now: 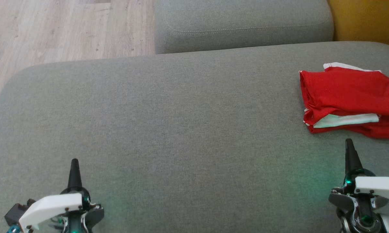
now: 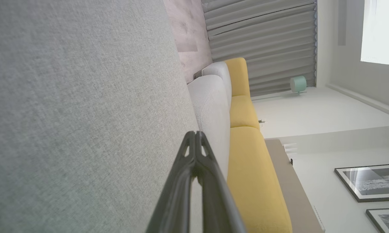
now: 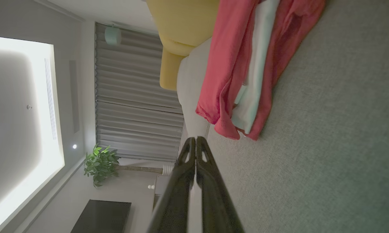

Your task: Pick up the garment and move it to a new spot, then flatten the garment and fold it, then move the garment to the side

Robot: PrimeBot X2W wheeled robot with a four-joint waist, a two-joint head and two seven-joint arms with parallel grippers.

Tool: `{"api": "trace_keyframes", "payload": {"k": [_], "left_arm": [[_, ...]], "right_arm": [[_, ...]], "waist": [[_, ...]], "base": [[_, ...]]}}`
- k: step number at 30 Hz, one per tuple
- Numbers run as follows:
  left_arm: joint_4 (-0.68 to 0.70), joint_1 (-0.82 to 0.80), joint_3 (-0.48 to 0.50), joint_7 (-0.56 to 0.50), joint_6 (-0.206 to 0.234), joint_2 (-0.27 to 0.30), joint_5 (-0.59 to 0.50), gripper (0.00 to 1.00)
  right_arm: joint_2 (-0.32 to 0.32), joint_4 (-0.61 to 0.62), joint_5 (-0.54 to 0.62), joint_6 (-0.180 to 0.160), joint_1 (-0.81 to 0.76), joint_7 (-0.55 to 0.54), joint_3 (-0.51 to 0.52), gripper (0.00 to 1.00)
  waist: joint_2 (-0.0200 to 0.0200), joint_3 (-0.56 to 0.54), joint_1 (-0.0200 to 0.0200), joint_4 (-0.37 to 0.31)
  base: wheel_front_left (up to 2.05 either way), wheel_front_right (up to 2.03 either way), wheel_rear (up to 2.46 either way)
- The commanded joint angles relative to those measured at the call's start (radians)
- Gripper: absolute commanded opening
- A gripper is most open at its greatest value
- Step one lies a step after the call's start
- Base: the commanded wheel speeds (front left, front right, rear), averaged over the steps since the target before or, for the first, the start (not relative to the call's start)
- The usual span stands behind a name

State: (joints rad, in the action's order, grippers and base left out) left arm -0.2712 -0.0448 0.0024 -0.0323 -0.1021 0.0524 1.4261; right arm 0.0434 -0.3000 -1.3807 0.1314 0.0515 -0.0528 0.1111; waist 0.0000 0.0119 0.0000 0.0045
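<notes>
Final step looks complete: folded garment (image 1: 349,97) lies just ahead of my right gripper (image 1: 349,143), closed and empty like my left gripper (image 1: 74,162). Next, I would grasp nothing.

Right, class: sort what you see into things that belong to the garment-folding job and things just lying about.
Job: red garment, lying on the grey sofa seat; left pincer; right pincer, both shut.
Lying about: yellow sofa; potted plant; framed picture.

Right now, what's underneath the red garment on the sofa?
The red garment lies folded directly on the grey sofa cushion. A white layer peeks out between its red folds. Anything else beneath or inside the folds is covered.
</notes>
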Motion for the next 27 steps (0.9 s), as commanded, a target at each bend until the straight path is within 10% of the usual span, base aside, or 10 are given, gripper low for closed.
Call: {"api": "trace_keyframes", "payload": {"k": [1, 27], "left_arm": [[0.028, -0.056, 0.038, -0.009, -0.009, 0.015, 0.027, 0.00], [0.027, -0.061, 0.091, -0.064, -0.029, 0.013, 0.199, 0.00]], "right_arm": [[0.006, 0.041, -0.032, -0.001, 0.053, -0.009, -0.012, 0.00], [0.007, 0.055, -0.228, -0.001, 0.056, -0.060, 0.003, 0.00]], "waist": [[0.0000, -0.001, 0.0000, 0.000], [0.0000, -0.009, 0.0000, -0.004]], "base": [[0.00, 0.00, 0.00], [0.00, 0.00, 0.00]]}}
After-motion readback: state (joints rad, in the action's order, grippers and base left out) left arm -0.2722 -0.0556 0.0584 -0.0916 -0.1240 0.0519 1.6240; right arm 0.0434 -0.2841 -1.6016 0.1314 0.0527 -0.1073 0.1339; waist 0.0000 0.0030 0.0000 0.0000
